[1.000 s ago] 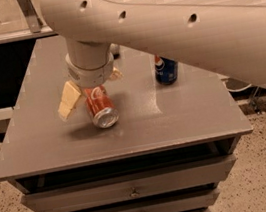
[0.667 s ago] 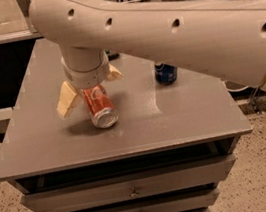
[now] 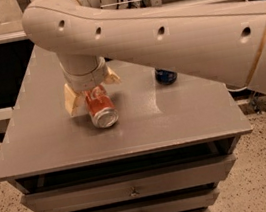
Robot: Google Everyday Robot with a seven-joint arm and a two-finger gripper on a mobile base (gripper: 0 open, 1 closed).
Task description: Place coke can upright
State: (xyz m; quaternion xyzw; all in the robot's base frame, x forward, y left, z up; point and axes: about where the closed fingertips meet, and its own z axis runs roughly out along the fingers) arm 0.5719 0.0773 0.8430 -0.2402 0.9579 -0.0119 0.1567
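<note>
— Since a second ago the arm point(image 3: 162, 37) has swung further across the far edge, and the claw point(image 3: 93, 92) has turned a little over the coke can point(image 3: 101, 109). The can itself lies where it lay.
— Where exactly?
— Left of the middle of the worktop point(image 3: 191, 118), somewhat nearer the front edge than the far one. The claw sits right over the can's far end, reaching down from above.
— Pinching it?
— Not yet, the claw only stands spread around the can. The wrist hides that end.
— And the long axis?
— It runs from far edge toward front edge, silver end to the front, so the can is not upright yet. I judge the coming move must bring that axis round to vertical.
— Room for that?
— The surface is grey and flat, with nothing close beside the coke can. A blue can point(image 3: 166, 76) shows well apart toward the right edge, half under the arm. Drawers point(image 3: 131, 184) sit below the front edge.
</note>
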